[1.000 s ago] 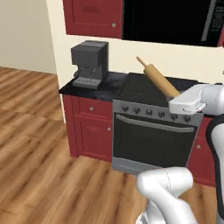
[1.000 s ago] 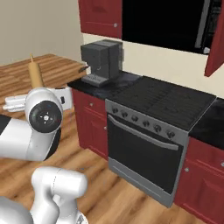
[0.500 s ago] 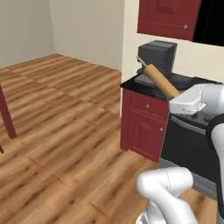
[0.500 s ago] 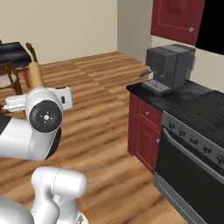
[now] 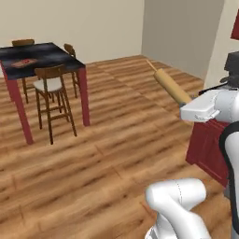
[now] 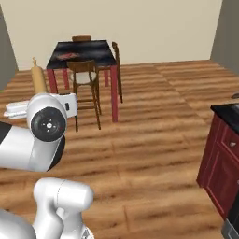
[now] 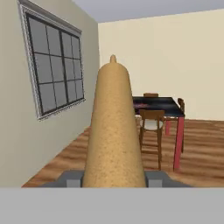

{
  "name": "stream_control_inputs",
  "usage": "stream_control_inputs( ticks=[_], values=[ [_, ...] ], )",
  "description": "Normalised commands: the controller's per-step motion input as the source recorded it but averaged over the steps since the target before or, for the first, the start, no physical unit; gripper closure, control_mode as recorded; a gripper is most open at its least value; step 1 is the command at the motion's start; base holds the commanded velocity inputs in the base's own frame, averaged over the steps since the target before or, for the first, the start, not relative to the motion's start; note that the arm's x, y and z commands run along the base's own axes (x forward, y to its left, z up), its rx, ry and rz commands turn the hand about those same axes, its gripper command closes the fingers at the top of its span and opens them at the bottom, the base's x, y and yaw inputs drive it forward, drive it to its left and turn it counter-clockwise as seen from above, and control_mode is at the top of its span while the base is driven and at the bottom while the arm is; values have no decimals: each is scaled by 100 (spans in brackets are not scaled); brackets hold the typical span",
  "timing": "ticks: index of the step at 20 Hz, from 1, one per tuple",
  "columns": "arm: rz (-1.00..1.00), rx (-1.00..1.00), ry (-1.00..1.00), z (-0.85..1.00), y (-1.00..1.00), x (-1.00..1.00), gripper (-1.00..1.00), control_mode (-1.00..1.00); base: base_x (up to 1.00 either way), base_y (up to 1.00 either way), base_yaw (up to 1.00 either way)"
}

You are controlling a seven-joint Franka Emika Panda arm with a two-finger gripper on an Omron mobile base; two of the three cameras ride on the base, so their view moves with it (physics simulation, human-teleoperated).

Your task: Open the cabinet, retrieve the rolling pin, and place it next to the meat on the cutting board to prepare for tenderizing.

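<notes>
- Tan wood of the rolling pin [image 5: 171, 86] is seen pinched between the fingers of the gripper [image 5: 190, 101], carried in the air; retrieval is judged done.
- A board-like brown patch with red on it is seen on the dark table [image 5: 60, 58], well apart; placing beside the meat remains.

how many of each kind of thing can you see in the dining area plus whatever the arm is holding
rolling pin: 1, held in the gripper
dining table: 1
wooden chairs: 3, one in front, one at the side, one behind
cutting board: 1
meat: 1
total: 7
</notes>
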Motion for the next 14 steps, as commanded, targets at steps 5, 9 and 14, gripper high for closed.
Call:
stream_control_inputs(
  ticks=[5, 9, 14],
  values=[
    [0, 0, 0, 0, 0, 0, 100, 100, 7, 51, 61],
    [0, 0, 0, 0, 0, 0, 100, 100, 65, 23, 48],
    [0, 0, 0, 0, 0, 0, 100, 100, 91, 4, 33]
  ],
)
